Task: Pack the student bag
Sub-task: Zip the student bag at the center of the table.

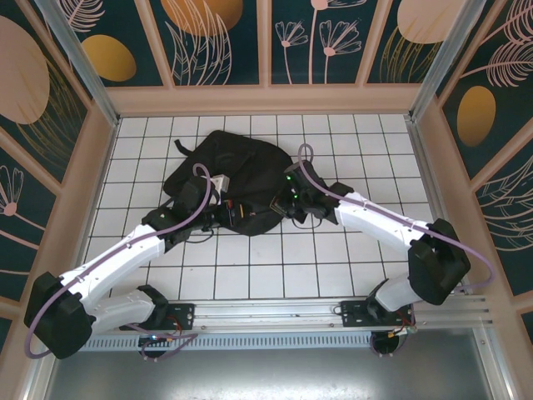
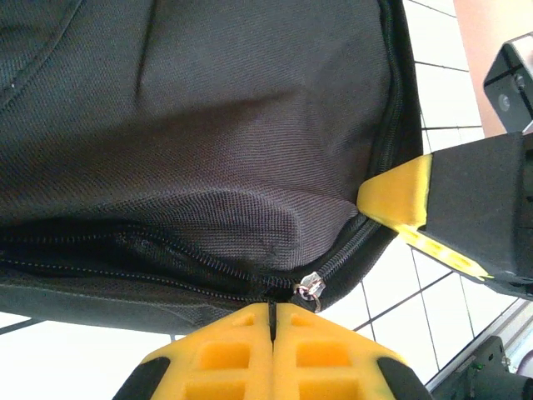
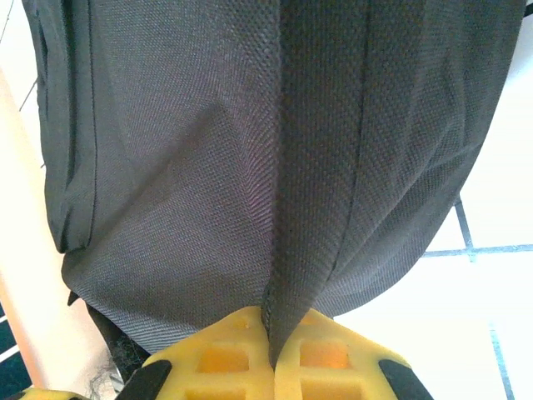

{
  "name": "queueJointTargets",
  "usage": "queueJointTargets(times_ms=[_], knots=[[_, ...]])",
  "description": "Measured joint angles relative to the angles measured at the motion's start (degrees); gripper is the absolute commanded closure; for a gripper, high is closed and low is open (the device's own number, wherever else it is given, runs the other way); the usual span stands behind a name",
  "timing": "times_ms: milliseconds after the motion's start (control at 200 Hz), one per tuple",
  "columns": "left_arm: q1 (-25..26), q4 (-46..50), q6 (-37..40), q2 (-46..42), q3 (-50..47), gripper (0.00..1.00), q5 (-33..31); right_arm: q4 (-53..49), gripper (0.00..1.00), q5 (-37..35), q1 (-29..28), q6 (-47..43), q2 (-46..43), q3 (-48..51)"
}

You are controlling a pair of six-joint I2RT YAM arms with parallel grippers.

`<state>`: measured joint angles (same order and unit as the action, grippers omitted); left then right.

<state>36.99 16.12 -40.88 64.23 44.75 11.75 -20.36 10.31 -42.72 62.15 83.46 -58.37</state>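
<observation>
The left gripper is pressed together on the silver zipper pull. A fold of the large black soft fabric backpack, lying mid-table on the white gridded tabletop, is pinched by the right gripper. The limp cloth is expected to sag, so seams and straps are judged the firmest holds.

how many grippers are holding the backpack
2: left gripper clamps the zipper pull at the backpack's near edge; right gripper pinches a fabric ridge on its right side.
</observation>
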Motion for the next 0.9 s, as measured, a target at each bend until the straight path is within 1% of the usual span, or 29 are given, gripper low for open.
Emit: queueJointTargets(times_ms=[395, 861, 896], knots=[[0.0, 2.5, 1.9, 0.5, 3.1, 1.0, -0.3, 0.0, 1.0, 0.2, 0.5, -4.0, -0.1, -0.1], [0.0, 3.0, 4.9, 0.8, 3.9, 1.0, -1.8, 0.3, 1.0, 5.0, 6.4, -9.3, -0.1, -0.1], [0.0, 3.0, 4.9, 0.8, 4.0, 1.0, -1.9, 0.0, 0.95, 5.0, 6.7, -9.6, -0.1, -0.1]])
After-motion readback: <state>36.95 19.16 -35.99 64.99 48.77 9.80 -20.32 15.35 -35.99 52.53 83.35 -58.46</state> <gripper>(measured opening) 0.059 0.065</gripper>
